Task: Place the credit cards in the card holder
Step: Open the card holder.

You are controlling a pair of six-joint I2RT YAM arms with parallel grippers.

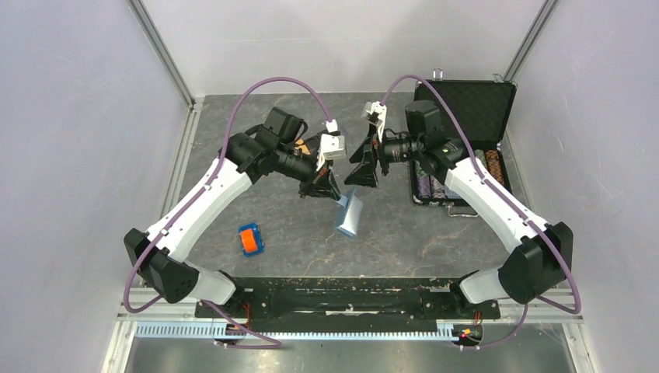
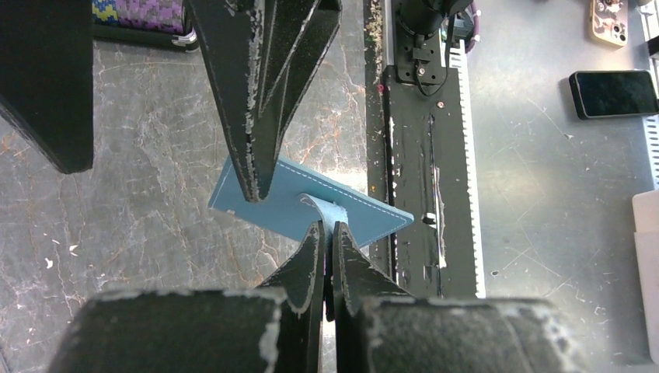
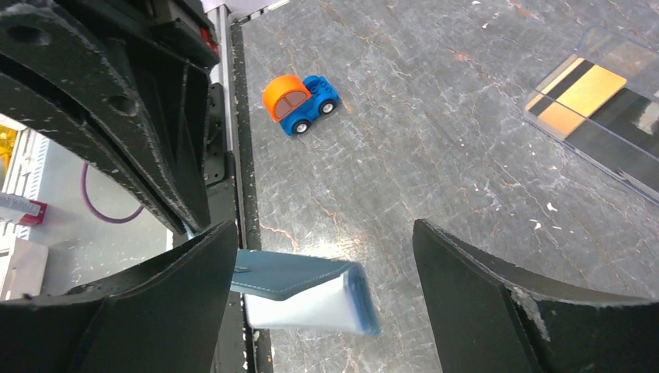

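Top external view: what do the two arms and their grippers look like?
Both the left arm and right arm have white links, black joints and a looping purple cable. The left gripper and right gripper have black tapering fingers, paint chipped along the edges.

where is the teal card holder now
In the top view the teal-blue folding card holder is near the table's middle, its snap tab pinched in the left hand, the open right hand beyond it and an orange-and-blue toy car to its left.
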